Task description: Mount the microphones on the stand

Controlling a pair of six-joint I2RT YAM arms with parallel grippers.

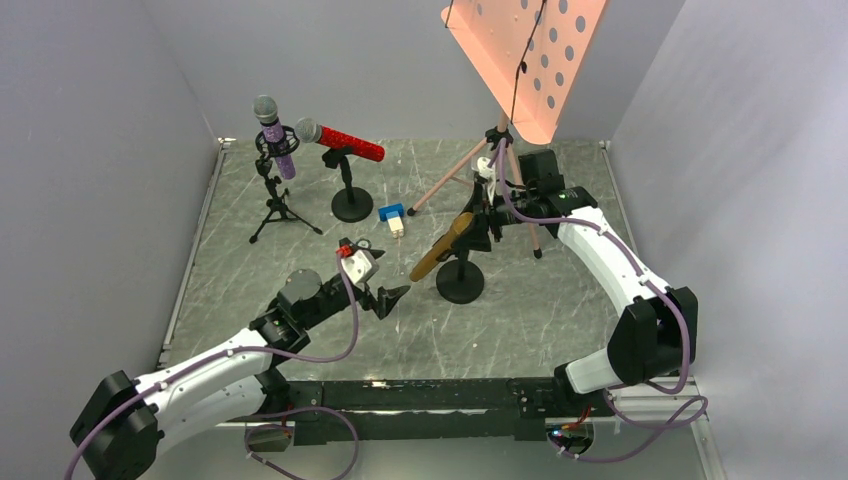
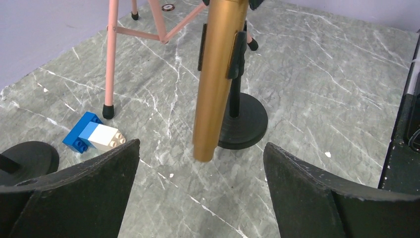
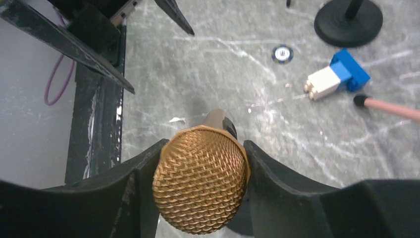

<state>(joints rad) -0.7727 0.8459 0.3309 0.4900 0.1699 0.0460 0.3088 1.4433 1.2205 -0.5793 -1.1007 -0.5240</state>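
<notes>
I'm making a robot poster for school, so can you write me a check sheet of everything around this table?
Surface: grey marbled tabletop, white scuffs.
Job's things: purple glittery microphone in a tripod stand; red glittery microphone on a black round-base stand; all-gold microphone clipped into a second round-base stand.
Clutter: small blue-and-white block; tiny round disc.
Grippers: left gripper open, empty, facing the gold microphone's tail; right gripper opening around its mesh head.
Cables: purple cables along both arms.
Surroundings: pink perforated music stand at the back; plain grey walls.
</notes>
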